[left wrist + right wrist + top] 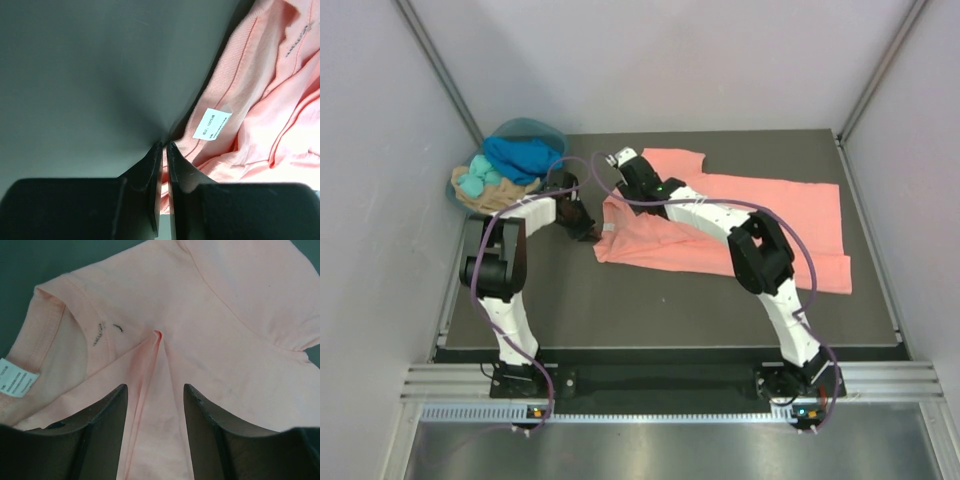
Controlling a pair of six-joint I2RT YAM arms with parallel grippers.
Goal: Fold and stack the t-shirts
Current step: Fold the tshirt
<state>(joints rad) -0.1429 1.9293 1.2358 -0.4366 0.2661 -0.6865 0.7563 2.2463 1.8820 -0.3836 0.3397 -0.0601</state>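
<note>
A salmon-pink t-shirt (800, 215) lies spread across the middle and right of the dark table, with its collar (47, 325) and white label (212, 124) at its left end. My left gripper (590, 232) (164, 145) sits low at the shirt's (260, 110) left edge, shut on a fold of the pink fabric. My right gripper (638, 188) (155, 390) hovers open above the shirt (225, 330) just behind the collar, with a raised crease of fabric running below its fingers. A royal blue shirt (525, 155), a turquoise one (475, 180) and a tan one (490, 198) lie bunched at the back left.
A round teal basket (525, 128) stands in the back left corner with the bunched shirts in it. Grey walls close in the table on the left, right and back. Bare dark table (650, 300) lies in front of the pink shirt.
</note>
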